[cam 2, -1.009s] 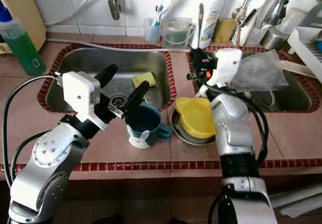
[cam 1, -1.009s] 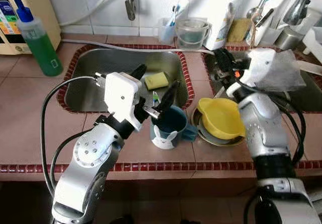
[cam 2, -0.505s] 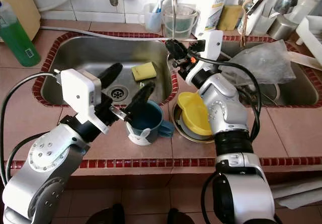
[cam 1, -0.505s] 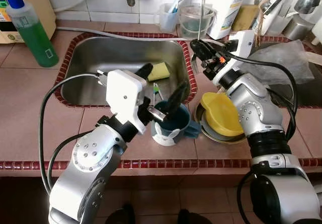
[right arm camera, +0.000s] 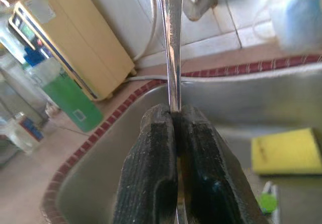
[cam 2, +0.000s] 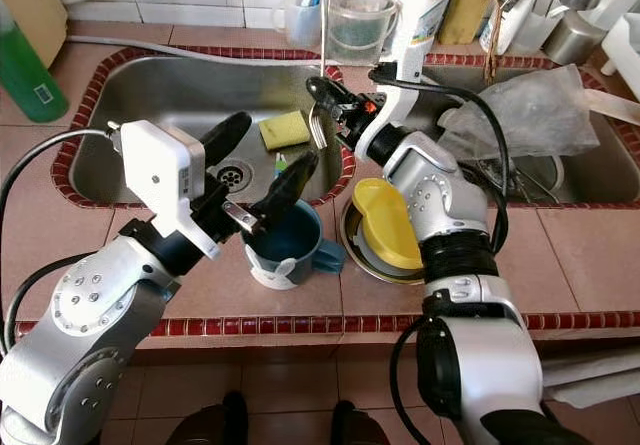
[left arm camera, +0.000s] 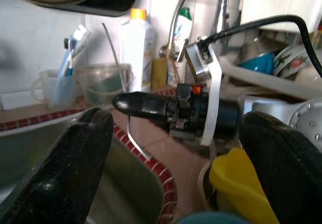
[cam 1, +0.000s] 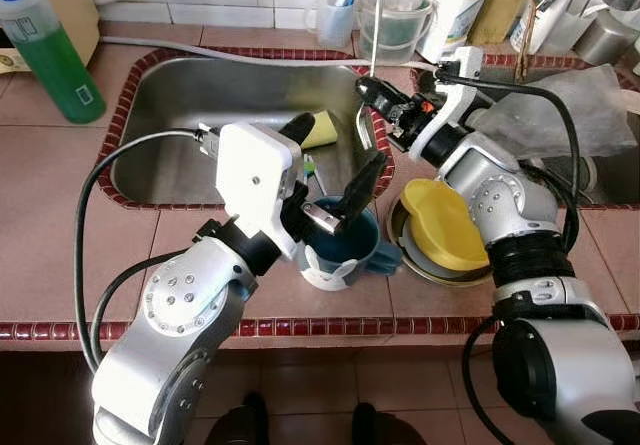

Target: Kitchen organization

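Over the steel sink point(cam 1: 200, 115), my right hand point(right arm camera: 171, 114) pinches a fork point(cam 2: 318, 115); my left hand point(cam 1: 335, 170) spreads open above the blue mug point(cam 1: 345, 250).

One mug point(cam 1: 340, 248) — two sponges point(cam 1: 319, 130) — two sinks point(cam 1: 180, 115)

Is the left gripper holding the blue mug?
No, the left gripper is open above the blue mug, its fingers apart.
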Tool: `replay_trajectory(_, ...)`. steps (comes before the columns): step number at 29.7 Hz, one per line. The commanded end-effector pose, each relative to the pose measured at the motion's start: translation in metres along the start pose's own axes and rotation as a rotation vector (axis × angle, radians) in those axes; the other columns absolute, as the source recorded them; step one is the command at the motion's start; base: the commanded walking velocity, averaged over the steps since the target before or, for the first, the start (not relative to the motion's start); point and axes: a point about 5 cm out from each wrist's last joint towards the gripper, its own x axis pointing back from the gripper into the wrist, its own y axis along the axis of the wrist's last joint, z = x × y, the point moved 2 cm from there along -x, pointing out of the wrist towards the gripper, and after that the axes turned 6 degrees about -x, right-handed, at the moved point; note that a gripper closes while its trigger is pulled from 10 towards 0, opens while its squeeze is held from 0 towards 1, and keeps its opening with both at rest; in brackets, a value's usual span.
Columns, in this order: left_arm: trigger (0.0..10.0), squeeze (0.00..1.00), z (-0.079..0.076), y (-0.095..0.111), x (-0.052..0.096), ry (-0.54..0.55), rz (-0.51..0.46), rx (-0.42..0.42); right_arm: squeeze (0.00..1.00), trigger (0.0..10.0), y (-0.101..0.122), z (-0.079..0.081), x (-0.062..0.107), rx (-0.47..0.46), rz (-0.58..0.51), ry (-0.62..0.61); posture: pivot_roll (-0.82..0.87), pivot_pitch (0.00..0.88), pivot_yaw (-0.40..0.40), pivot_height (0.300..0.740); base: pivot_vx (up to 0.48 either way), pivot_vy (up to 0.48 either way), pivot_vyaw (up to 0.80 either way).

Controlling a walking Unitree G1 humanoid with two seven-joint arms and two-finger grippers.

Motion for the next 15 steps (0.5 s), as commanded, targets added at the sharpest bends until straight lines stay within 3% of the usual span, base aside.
replay_trajectory(1, 10.0, 0.00, -0.003, 0.005, 0.004, -0.021, -0.015, -0.001, 0.00, 10.0, 0.006, 0.003, -0.003, -0.048, -0.013, 0.020, 0.00, 0.281, -0.062, 0.740, 0.000, 0.000, 0.00)
replay_trajectory(15, 10.0, 0.00, 0.008, 0.010, 0.007, -0.009, -0.012, -0.040, 0.00, 10.0, 0.003, 0.004, -0.007, -0.097, 0.013, 0.033, 0.01, 0.266, -0.073, 0.740, 0.000, 0.000, 0.00)
